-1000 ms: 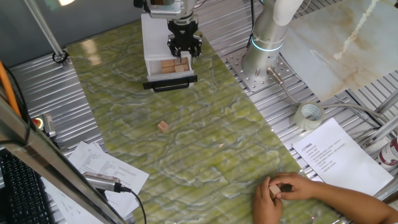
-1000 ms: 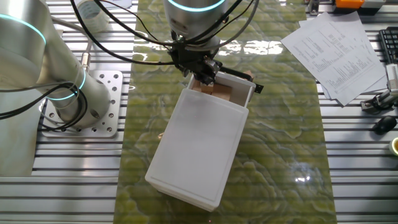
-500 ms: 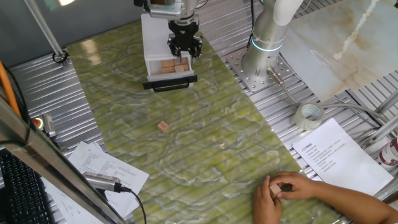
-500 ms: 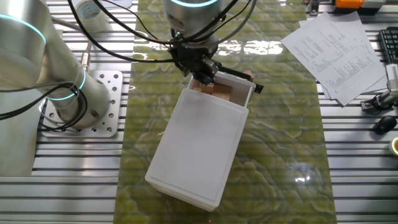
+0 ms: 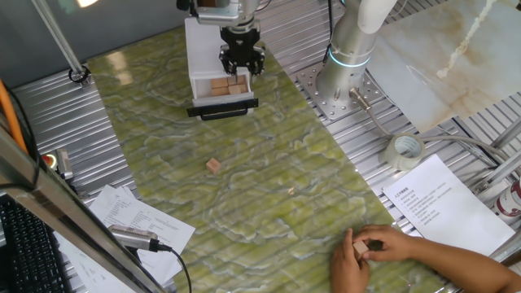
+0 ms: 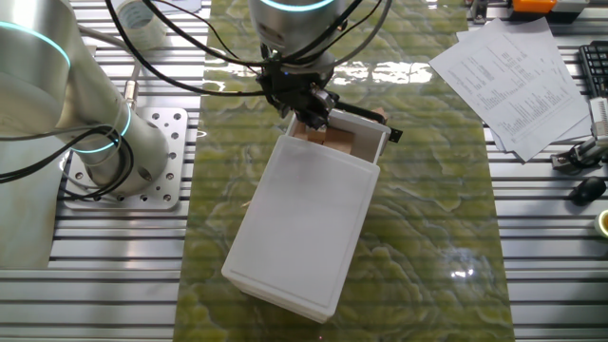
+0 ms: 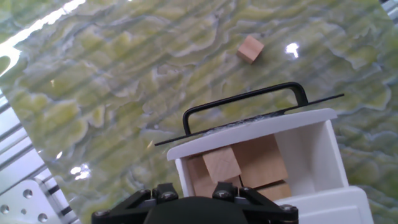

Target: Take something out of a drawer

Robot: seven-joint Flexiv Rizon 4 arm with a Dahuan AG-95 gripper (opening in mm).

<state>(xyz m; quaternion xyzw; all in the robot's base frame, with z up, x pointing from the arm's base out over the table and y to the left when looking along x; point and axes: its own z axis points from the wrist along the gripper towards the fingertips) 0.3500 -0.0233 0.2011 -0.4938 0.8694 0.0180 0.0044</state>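
The drawer (image 5: pixel 221 96) stands pulled out of the white box (image 5: pixel 205 42), black handle toward the table's middle. Several light-tan blocks (image 5: pixel 221 85) lie in it. My gripper (image 5: pixel 241 70) hangs over the drawer's back right corner, its dark fingers just above the blocks. The other fixed view shows the gripper (image 6: pixel 310 106) at the seam between box (image 6: pixel 302 223) and drawer (image 6: pixel 359 135). In the hand view the drawer (image 7: pixel 311 140) holds the blocks; one block (image 7: pixel 221 165) lies tilted on top. Only the gripper's body (image 7: pixel 196 210) shows there, so the fingertips are hidden.
A loose block (image 5: pixel 213 165) lies on the green mat, also seen as the loose block (image 7: pixel 250 48). A person's hand (image 5: pixel 383 248) holds another block at the near right. A tape roll (image 5: pixel 404 150), papers (image 5: pixel 444 203) and the arm's base (image 5: pixel 346 73) are at the right.
The gripper has held still over the drawer since one second ago. The drawer, the loose block and the person's hand have not moved.
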